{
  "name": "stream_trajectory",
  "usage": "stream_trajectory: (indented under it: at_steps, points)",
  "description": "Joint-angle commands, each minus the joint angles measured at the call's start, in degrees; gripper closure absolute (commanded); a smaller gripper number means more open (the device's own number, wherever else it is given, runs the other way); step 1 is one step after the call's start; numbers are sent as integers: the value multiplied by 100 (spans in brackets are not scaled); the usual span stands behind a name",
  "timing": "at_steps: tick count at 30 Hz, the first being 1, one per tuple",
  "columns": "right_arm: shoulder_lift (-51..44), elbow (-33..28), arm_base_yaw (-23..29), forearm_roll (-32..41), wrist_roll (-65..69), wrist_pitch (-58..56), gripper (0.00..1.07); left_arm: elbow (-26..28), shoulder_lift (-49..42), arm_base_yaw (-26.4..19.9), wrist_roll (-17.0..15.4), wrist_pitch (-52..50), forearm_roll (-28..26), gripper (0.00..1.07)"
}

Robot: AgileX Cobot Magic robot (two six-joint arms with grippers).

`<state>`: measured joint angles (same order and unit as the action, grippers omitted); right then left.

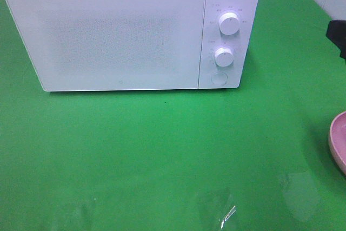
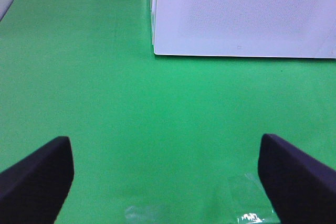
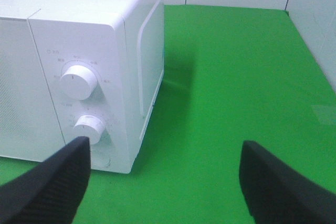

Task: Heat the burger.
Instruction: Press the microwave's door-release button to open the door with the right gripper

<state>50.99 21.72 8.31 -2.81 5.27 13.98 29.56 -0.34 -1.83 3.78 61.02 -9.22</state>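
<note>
The left gripper (image 2: 167, 182) holds its two black fingers (image 2: 37, 177) wide apart with nothing between them, over a smooth green table covering (image 2: 105, 93). A patch of crinkled clear film (image 2: 247, 205) lies on the covering just beside one fingertip. Ahead of this gripper stands a lower front corner of the white box-shaped microwave oven (image 2: 236, 14). The right gripper (image 3: 165, 182) also has its ribbed black fingers (image 3: 50, 182) spread and empty. It points past the oven's control-panel corner, with one finger near the lower of the two round white knobs (image 3: 88, 127). From the high camera the oven's door is shut, and a round white button (image 1: 219, 78) sits under the knobs. At the right edge of that view, well apart from the oven, the rim of a round pink plate (image 1: 338, 142) juts in. Where the burger is cannot be told, as no view shows it.
</note>
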Motion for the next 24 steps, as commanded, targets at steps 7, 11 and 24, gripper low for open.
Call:
stream_trajectory:
  at_steps: [7,11,24]
  points:
    - [1123,-533,120,1604,-1341,2521,32,0,-29,0,-29,29,-40,19]
    - [1415,-625,435,2097,-1753,3025,32,0,-29,0,-29,29,-40,19]
    - [2584,-647,2733,4452,-2681,4853,32,0,-29,0,-29,29,-40,19]
